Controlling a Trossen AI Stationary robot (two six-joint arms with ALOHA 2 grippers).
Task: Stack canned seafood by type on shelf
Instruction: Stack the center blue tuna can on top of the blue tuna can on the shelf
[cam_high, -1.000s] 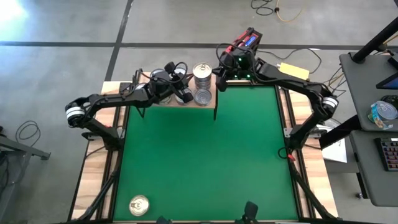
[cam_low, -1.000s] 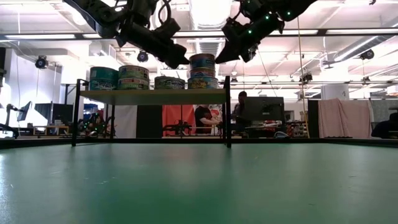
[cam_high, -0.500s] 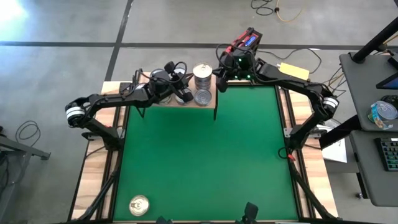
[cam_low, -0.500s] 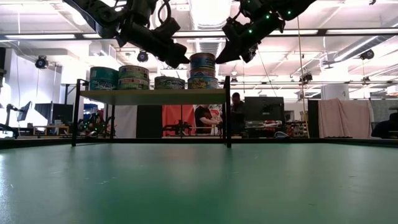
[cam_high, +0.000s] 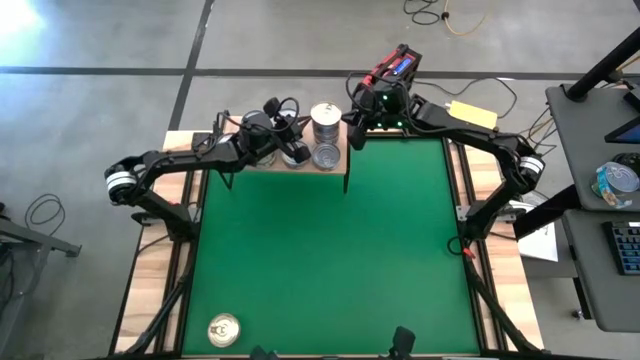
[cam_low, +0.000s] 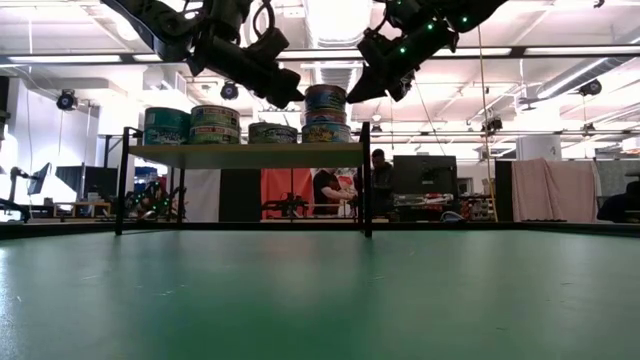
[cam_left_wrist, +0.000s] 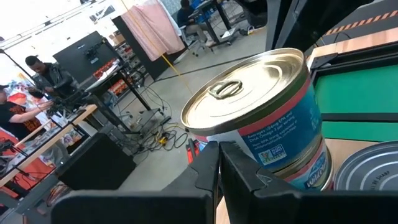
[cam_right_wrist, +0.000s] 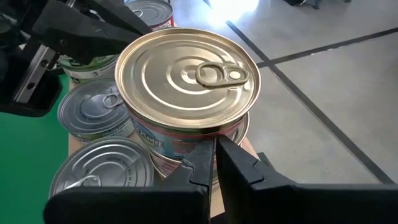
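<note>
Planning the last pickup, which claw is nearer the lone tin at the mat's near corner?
Left. The left claw sits over the shelf, on the lone tin's side; the right claw is beyond the shelf's other end.

Round flat tins (cam_low: 245, 124) sit upright on the light-wood shelf (cam_low: 245, 150) at the mat's far edge, a gold-topped stack (cam_high: 325, 121) rightmost; one tin (cam_high: 223, 330) lies near-left
</note>
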